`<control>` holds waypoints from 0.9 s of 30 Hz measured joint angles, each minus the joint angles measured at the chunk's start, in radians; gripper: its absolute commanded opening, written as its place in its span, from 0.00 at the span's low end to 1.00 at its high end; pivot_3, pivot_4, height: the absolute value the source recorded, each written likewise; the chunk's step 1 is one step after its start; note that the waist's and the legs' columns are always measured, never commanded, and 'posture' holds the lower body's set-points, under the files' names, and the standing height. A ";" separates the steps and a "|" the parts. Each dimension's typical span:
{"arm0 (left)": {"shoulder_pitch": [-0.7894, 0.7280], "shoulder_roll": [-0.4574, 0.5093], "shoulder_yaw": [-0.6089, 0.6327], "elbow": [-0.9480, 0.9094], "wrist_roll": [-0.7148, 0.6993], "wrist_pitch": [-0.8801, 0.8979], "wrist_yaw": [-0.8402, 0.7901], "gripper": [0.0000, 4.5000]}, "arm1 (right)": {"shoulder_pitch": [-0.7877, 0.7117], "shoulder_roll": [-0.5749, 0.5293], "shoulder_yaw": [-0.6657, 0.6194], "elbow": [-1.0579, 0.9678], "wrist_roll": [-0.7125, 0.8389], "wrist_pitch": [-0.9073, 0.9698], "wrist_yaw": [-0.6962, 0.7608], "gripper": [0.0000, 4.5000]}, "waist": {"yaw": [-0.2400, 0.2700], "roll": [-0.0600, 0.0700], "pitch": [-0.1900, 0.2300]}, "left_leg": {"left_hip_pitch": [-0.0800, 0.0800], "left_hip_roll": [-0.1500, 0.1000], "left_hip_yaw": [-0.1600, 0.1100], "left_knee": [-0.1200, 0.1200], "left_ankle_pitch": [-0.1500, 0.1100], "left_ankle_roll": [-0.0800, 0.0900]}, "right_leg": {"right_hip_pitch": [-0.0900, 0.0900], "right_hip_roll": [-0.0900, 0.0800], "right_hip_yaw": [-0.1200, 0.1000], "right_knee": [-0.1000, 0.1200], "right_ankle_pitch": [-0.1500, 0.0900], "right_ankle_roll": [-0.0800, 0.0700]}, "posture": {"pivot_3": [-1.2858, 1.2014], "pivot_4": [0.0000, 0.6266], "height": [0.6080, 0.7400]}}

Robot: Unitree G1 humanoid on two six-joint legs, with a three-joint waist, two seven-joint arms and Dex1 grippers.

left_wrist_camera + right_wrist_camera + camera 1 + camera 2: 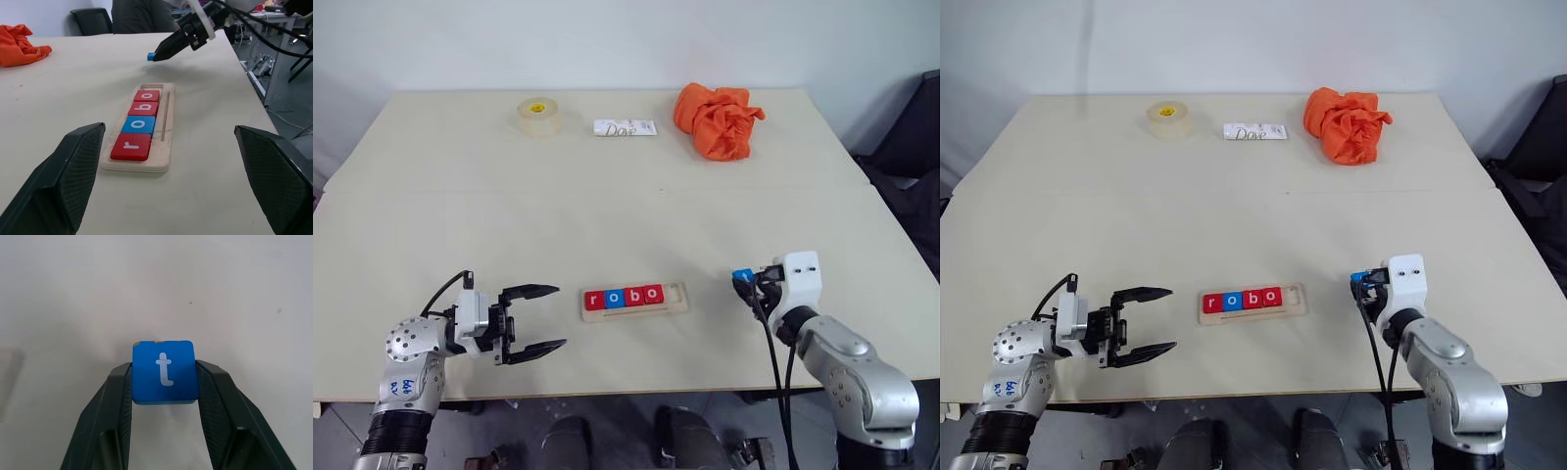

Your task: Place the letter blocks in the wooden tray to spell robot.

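Pale wood, grooved lengthwise: the wooden tray [635, 301] lies flat on the beige table [607, 206] near the front edge, with its long axis running side to side across the robot's front, tipped up just a hair at its right end. Four letter blocks sit in it in a row: red r [594, 300], blue o [614, 298], red b [633, 296], red o [653, 293], reading left to right from the robot's side. The slot at the tray's right end is bare wood.

The fifth block, the blue t block [164, 370], is off to the right of the tray and, going by the left wrist view, held above the table. The right gripper [164, 382] has it pinched between its two black fingers [117, 401], one pressing each side edge, letter face up toward the wrist camera.

The left gripper [534, 319] sits just left of the tray, pointing level at its r end, fingers spread wide with nothing between them and not touching the tray.

Well behind the tray, along the far side of the table: a roll of tape [538, 116], a white Dove packet [626, 128] and a crumpled orange cloth [717, 119].
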 measured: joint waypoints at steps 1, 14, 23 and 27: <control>-0.001 0.004 0.000 0.000 0.000 0.004 -0.003 1.00 | 0.008 0.017 0.002 -0.015 0.000 0.011 -0.017 0.32 | 0.000 0.000 0.000 | 0.000 0.000 0.000 0.000 0.000 0.000 | 0.000 0.000 0.000 0.000 0.000 0.000 | 0.52 0.24 1.00; -0.030 0.015 0.000 0.004 0.000 0.018 -0.022 1.00 | 0.039 0.026 0.022 -0.113 0.024 0.103 -0.043 0.85 | -0.003 0.000 0.000 | 0.000 0.000 -0.001 -0.001 0.000 0.000 | 0.000 0.000 0.000 0.000 0.000 -0.001 | 0.52 0.24 1.00; -0.026 0.006 0.000 0.004 0.000 0.015 -0.021 1.00 | 0.005 -0.453 0.090 -0.056 0.072 -0.048 0.345 0.99 | 0.000 0.001 0.001 | 0.000 0.000 -0.001 -0.001 -0.001 0.001 | 0.001 0.000 -0.001 -0.002 0.000 -0.001 | 0.52 0.24 1.00; -0.029 -0.007 -0.002 0.007 0.002 0.004 -0.019 1.00 | -0.070 -0.625 0.169 0.106 0.037 -0.169 0.519 0.99 | -0.001 0.001 0.001 | 0.000 -0.001 0.000 0.000 -0.001 0.001 | 0.001 0.000 0.000 -0.002 0.000 0.000 | 0.52 0.24 1.00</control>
